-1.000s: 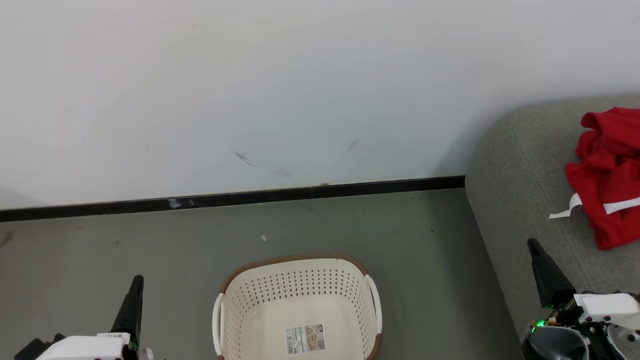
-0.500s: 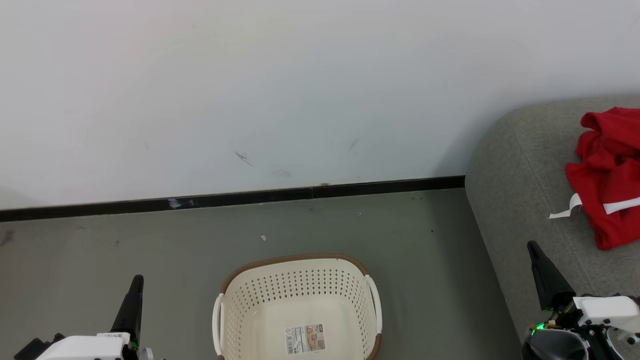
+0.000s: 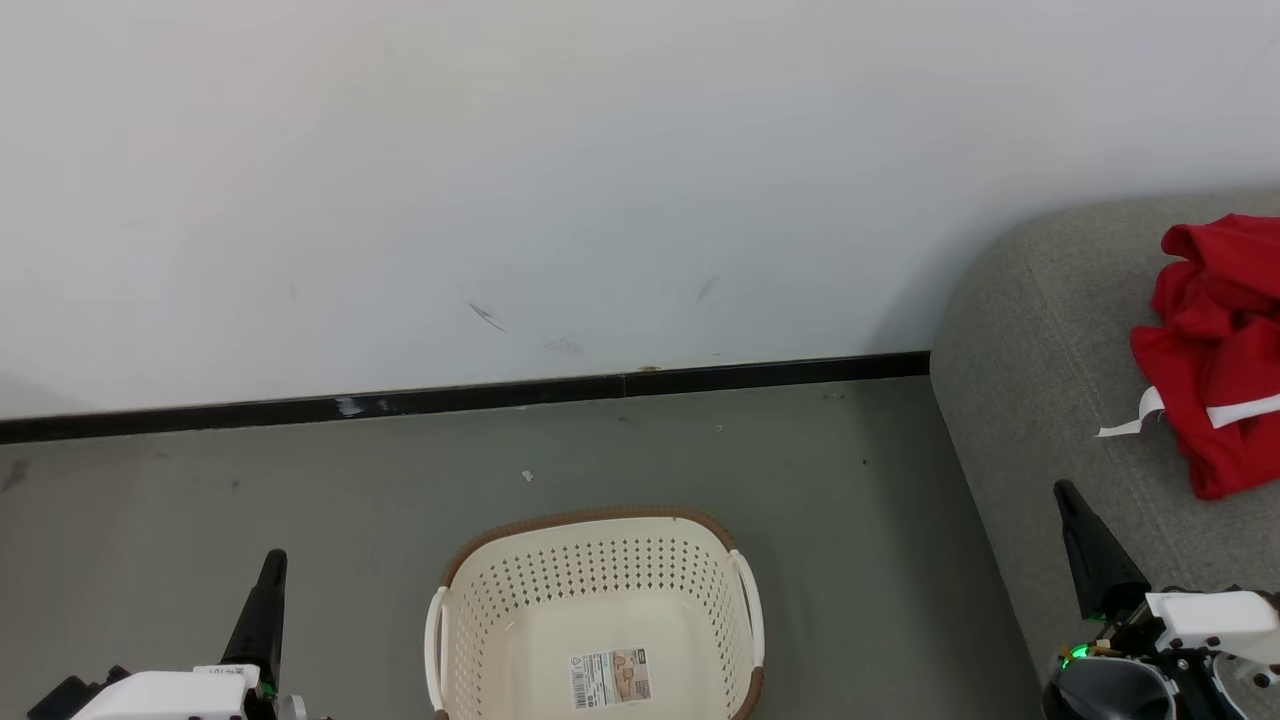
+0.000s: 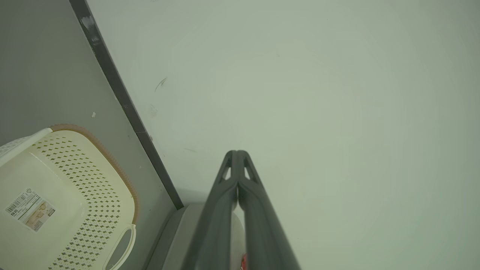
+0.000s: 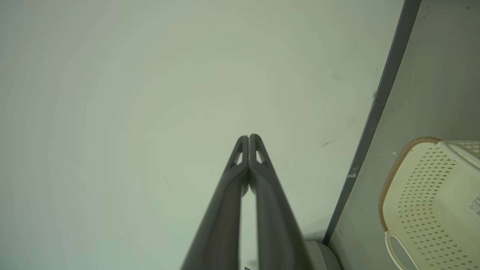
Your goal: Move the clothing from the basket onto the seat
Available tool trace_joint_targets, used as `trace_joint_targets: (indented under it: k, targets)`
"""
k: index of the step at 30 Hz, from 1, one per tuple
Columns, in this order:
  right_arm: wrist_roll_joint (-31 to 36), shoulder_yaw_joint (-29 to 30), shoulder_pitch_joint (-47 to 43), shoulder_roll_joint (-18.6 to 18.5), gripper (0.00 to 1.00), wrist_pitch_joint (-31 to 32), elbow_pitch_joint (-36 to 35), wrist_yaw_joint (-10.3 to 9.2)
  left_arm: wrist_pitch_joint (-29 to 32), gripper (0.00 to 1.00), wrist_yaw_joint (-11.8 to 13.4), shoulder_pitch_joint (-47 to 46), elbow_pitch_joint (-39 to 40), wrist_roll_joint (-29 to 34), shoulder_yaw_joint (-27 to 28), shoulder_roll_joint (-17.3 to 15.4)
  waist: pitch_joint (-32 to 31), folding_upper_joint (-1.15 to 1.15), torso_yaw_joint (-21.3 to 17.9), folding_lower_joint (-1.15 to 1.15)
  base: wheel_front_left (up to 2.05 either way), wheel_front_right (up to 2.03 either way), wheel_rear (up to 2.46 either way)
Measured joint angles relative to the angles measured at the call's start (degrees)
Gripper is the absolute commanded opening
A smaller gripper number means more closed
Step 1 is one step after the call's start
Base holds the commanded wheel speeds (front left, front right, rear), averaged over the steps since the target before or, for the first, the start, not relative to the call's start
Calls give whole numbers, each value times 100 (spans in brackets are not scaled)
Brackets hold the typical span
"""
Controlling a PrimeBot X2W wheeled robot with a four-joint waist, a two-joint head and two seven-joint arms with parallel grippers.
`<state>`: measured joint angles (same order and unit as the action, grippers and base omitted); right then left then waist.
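The red clothing (image 3: 1215, 350) with white trim lies crumpled on the grey seat (image 3: 1040, 400) at the right edge of the head view. The cream basket (image 3: 590, 517) stands on the floor at bottom centre, holding nothing but its paper sticker (image 3: 611, 678). My left gripper (image 3: 275, 558) is shut at lower left, apart from the basket. Low over the seat's front part, my right gripper (image 3: 1066, 490) is shut and short of the clothing. In the left wrist view the left gripper (image 4: 237, 153) has its fingers pressed together, with the basket (image 4: 75, 168) at the left. The right gripper (image 5: 248, 137) is likewise shut, with the basket (image 5: 423, 195) at the right.
A white wall with a black baseboard (image 3: 450, 398) runs behind the basket. Grey floor (image 3: 200, 480) spreads to the left of the basket and between it and the seat. A small white scrap (image 3: 527, 476) lies on the floor beyond the basket.
My right gripper has dipped very slightly. The basket, the clothing and the left gripper have stayed where they were.
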<state>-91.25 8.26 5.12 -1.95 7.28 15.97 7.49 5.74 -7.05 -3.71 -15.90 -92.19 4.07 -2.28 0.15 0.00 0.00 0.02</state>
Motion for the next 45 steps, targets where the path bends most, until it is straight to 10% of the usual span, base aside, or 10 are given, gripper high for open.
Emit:
trace_joint_targets:
  k: [45]
  targets:
    - [-1, -20, -5, 0, 0, -30, -23, 0, 23, 0, 0, 0, 7, 0, 3, 2, 1, 0, 0, 0, 0, 0, 0]
